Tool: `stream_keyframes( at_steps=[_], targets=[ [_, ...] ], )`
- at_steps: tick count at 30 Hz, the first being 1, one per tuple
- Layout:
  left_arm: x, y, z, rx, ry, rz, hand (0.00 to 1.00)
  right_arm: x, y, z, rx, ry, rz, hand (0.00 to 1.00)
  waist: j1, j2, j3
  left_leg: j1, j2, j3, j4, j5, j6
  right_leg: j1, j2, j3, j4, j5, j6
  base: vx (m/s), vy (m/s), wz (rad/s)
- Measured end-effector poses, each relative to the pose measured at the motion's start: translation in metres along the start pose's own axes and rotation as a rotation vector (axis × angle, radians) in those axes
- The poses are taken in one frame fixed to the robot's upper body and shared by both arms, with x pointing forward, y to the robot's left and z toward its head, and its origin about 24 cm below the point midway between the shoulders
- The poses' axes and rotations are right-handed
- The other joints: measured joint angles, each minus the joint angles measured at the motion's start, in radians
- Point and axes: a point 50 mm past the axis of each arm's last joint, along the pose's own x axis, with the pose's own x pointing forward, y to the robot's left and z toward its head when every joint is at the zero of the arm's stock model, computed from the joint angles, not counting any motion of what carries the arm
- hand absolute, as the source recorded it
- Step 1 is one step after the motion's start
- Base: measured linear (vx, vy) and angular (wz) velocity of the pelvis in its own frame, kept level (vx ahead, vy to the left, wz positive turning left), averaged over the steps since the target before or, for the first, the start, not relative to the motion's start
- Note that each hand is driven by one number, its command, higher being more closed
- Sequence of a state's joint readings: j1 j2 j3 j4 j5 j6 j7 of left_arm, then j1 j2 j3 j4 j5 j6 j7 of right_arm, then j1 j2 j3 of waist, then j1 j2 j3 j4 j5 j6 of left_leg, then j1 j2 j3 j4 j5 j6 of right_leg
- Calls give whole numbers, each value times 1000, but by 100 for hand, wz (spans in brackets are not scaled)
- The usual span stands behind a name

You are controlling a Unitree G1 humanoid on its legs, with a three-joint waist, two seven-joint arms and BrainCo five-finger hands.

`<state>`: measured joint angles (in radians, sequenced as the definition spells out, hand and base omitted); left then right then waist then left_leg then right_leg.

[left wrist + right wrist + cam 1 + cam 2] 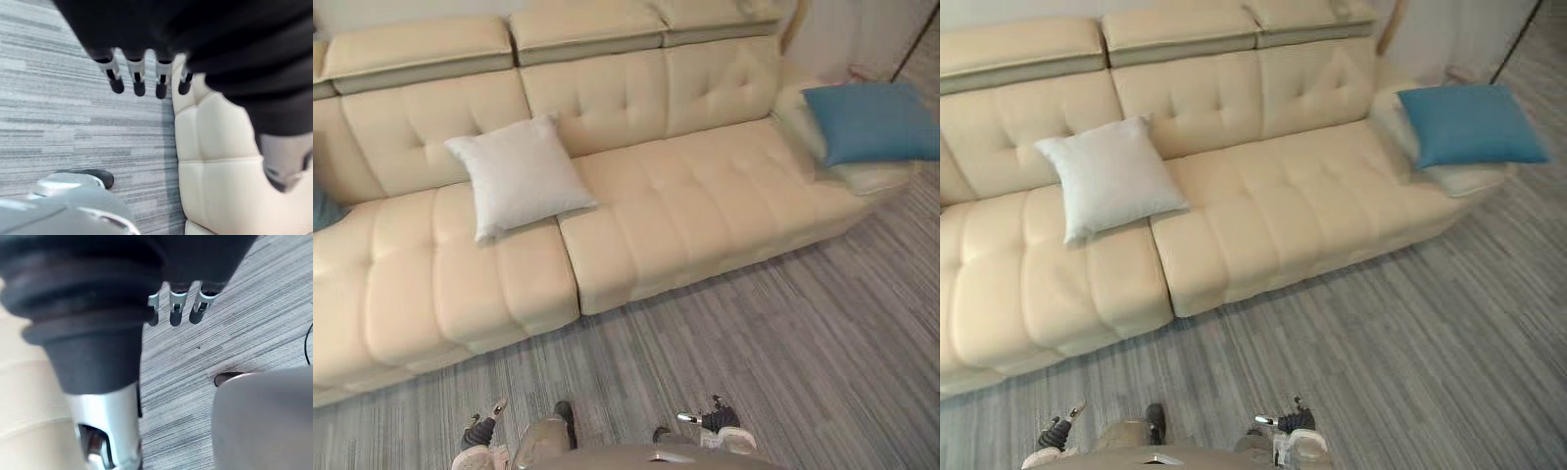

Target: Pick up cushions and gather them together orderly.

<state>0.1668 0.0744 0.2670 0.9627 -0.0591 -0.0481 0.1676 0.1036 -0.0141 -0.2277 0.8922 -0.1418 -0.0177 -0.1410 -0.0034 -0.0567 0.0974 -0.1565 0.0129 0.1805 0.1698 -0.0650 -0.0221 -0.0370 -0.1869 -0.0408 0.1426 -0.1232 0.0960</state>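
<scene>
No cushion is being held: the left hand (pixel 138 73) and right hand (pixel 176 303) are being hung slack, fingers straight, above the floor (pixel 783 333), while the white cushion (pixel 519 174) and the blue cushion (pixel 871 122) are being left well apart on the sofa (pixel 705 196), ungathered.

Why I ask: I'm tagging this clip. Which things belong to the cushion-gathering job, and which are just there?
Job: white cushion; blue cushion; left hand and right hand, both open and empty.
Just there: cream sofa; grey carpet.
</scene>
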Motion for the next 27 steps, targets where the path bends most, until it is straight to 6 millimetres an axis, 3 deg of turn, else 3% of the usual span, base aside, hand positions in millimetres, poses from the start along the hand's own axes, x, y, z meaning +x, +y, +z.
stream_keyframes(
  at_steps=[4,6,11,12,14,15,16,17,18,19,20,21,22,23,26,27],
  targets=[
    [0,-4,-3,60,19,-17,0,0,-2,-5,38,25,-11,0,-2,-1,-20,98,-18,15,-192,91,-7,-2,9,25,-32,14,-11,-84,7,-23],
    [-1,-8,-6,100,25,-41,0,1,-5,-4,58,28,-20,0,-10,18,-25,133,-10,26,-256,126,-13,-2,27,48,-46,26,-17,-42,-38,-47],
    [0,-12,-8,181,32,-79,0,1,-5,-3,82,30,-21,0,-12,24,-25,174,25,147,-250,115,-25,-24,75,198,-95,93,-6,-14,-39,-99],
    [0,-12,-6,198,25,-81,0,2,-4,-2,84,27,-20,0,-15,24,-25,181,34,204,-249,100,-32,-50,91,258,-108,125,-4,-11,-16,-115],
    [1,-12,-4,208,19,-82,0,3,-3,1,84,19,-15,0,-13,28,-23,191,39,243,-249,81,-35,-76,114,276,-121,173,-15,-7,-13,-162],
    [1,-12,-4,209,19,-83,0,4,-1,6,82,8,-9,0,0,29,-19,200,48,261,-249,65,-27,-94,132,240,-140,209,-50,-1,-75,-229],
    [2,-10,-1,221,14,-82,0,6,1,13,82,-10,-4,0,-5,27,-6,209,62,322,-234,58,-30,-95,128,125,-167,212,-111,6,-95,-182],
    [4,-12,4,225,2,-87,0,7,0,16,83,-18,-6,0,-16,30,4,207,70,338,-212,51,-27,-95,114,64,-163,213,-117,12,-104,-144],
    [5,-20,14,232,-30,-107,0,6,-4,12,94,-6,-19,0,-23,42,18,215,95,387,-164,30,-37,-102,70,-135,-127,206,-133,34,-64,-65],
    [5,-20,15,233,-33,-108,0,6,-5,12,94,-6,-20,0,-23,43,18,217,97,395,-160,27,-40,-104,65,-158,-122,205,-135,52,-59,-99],
    [6,-23,19,244,-51,-119,0,6,-7,11,86,-5,-24,0,-24,47,18,233,115,427,-132,8,-57,-101,36,-306,-93,203,-137,85,-84,-76],
    [6,-26,24,244,-63,-126,0,6,-8,11,86,-7,-26,0,-28,54,18,236,128,434,-117,1,-66,-98,36,-362,-84,202,-130,62,-62,-77],
    [7,-28,26,242,-70,-130,0,7,-9,12,84,-8,-29,0,-31,59,17,237,134,434,-115,-1,-70,-99,41,-374,-83,201,-127,95,-117,-42],
    [5,-40,30,233,-83,-159,0,8,-16,13,75,-12,-45,0,-31,68,15,245,148,439,-123,-9,-86,-96,63,-360,-85,208,-97,64,-81,-32],
    [-1,-55,20,211,-59,-196,0,10,-26,17,72,-23,-76,0,-26,116,29,263,189,478,-89,-25,-118,-104,103,-315,-73,174,-95,49,-71,-52],
    [-1,-55,18,212,-52,-196,0,10,-27,17,74,-23,-78,0,-25,119,32,261,202,479,-59,-31,-128,-105,108,-306,-62,159,-95,34,-50,-41]
  ],
)
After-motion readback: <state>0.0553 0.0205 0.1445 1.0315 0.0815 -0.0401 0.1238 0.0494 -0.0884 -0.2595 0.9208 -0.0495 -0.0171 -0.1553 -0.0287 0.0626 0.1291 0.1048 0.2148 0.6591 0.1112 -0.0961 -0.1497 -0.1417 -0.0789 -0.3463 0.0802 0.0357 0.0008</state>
